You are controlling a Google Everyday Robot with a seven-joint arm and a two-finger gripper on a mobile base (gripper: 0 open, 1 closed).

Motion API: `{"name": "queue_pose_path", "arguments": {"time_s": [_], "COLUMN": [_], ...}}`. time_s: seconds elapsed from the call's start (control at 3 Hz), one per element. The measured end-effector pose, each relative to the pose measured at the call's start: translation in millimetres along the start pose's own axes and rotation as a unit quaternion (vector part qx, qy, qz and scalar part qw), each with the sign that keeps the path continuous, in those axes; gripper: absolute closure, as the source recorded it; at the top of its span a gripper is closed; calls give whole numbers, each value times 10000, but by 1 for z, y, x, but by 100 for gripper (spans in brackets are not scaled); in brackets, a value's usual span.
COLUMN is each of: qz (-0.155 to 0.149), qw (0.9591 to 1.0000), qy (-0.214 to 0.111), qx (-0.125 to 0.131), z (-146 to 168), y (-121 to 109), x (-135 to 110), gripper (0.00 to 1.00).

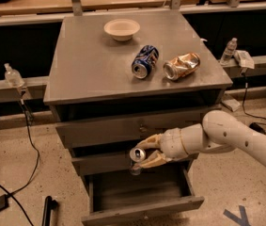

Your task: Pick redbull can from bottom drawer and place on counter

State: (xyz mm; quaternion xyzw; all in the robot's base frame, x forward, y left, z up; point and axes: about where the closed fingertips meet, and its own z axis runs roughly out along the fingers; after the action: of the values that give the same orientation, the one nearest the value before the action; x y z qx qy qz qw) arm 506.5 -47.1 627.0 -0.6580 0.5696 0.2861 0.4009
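View: one camera, high, in front of the cabinet point(123, 132), looking down.
Range: near; counter point(95, 69) to bottom drawer point(142, 207) fits.
Gripper point(142, 156): lower centre, clasping can point(136, 154).

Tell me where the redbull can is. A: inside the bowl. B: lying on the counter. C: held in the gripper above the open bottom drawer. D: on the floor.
C: the gripper has its jaws shut on the redbull can, above the open bottom drawer.
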Motion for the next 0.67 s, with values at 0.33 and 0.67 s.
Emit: {"name": "queue_pose_path", "arguments": {"time_s": [0.33, 0.67], "qz": [-216, -239], "qw": [9996, 9995], "qy": [189, 190], "qx": [-51, -41], "z": [-16, -18], "y": [-4, -6], "x": [-41, -47], "gripper": [100, 100]}}
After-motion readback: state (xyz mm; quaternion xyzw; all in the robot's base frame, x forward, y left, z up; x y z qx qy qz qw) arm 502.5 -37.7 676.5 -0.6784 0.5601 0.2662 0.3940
